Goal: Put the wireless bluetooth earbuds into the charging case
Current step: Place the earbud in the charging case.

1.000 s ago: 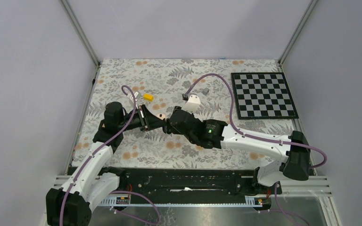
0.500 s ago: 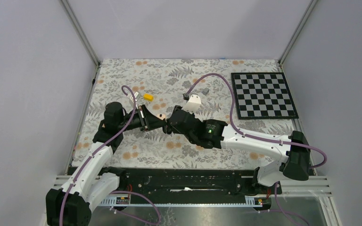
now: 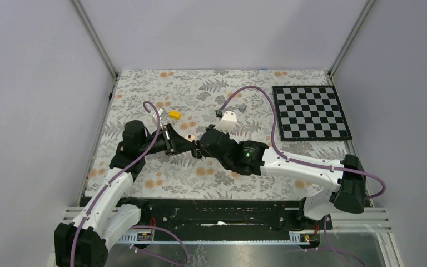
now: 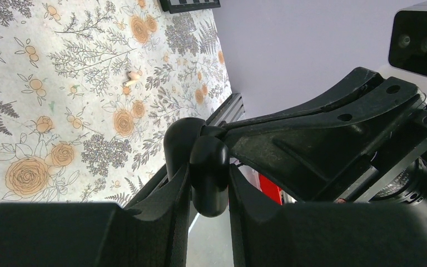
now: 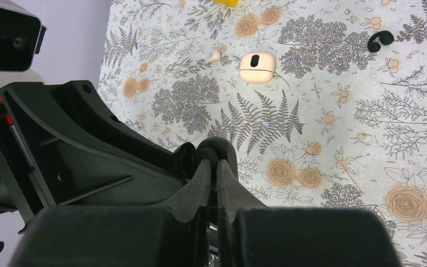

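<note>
Left gripper [image 4: 208, 192]: fingers clamp the charging case [image 4: 208, 172]. Right gripper [image 5: 212, 167]: fingers closed, tips against the case; you cannot tell whether they pinch anything. One earbud [image 5: 379, 40] lies on the floral cloth [image 5: 422, 139], well beyond the right fingertips, not yet inserted.

We see a floral cloth [image 3: 144, 172] over the table, with a checkerboard [image 3: 310, 112] at far right. A yellow block [image 3: 174, 114] and a small grey block [image 3: 243, 106] lie well apart. A pale oval piece [image 5: 257, 67] with a dark slot lies flat, and a tiny cream bit [image 5: 215, 56] sits near it.
</note>
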{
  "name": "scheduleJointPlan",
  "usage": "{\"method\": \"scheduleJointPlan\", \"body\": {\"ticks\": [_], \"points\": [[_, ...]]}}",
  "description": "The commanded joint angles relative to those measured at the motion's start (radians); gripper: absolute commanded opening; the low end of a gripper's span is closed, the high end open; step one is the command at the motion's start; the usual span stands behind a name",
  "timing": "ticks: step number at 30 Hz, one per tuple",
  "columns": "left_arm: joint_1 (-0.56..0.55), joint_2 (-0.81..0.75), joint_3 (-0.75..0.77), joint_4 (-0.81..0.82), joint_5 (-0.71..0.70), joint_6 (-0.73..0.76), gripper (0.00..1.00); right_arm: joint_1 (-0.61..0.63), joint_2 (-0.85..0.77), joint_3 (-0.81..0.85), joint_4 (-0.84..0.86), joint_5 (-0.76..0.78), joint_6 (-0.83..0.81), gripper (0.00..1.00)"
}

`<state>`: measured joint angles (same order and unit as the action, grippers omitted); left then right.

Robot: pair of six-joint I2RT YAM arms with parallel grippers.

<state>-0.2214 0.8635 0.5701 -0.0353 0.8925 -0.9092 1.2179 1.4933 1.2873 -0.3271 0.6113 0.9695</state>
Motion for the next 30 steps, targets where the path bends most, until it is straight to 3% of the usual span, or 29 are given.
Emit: {"method": "scheduleJointPlan", "body": {"ticks": [1, 20, 23, 25, 30], "points": [[-0.001, -0.014, 0.035, 0.015, 0.013, 0.013, 0.0, 0.01, -0.014, 0.023, 0.033, 0.042, 0.008, 0.0], [0.0, 0.015, 0.048, 0.019, 0.023, -0.023, 0.0, 0.055, 0.05, 0.033, 0.042, 0.115, -0.042, 0.01], [0.0, 0.022, 0.049, 0.021, 0.021, -0.022, 0.0, 0.056, 0.037, 0.031, 0.042, 0.115, -0.037, 0.28], [0.0, 0.028, 0.049, 0.012, 0.018, -0.015, 0.0, 0.056, 0.021, 0.026, 0.046, 0.121, -0.038, 0.39], [0.0, 0.035, 0.044, 0.003, 0.014, -0.006, 0.0, 0.056, -0.022, 0.011, 0.05, 0.139, -0.042, 0.42]]}}
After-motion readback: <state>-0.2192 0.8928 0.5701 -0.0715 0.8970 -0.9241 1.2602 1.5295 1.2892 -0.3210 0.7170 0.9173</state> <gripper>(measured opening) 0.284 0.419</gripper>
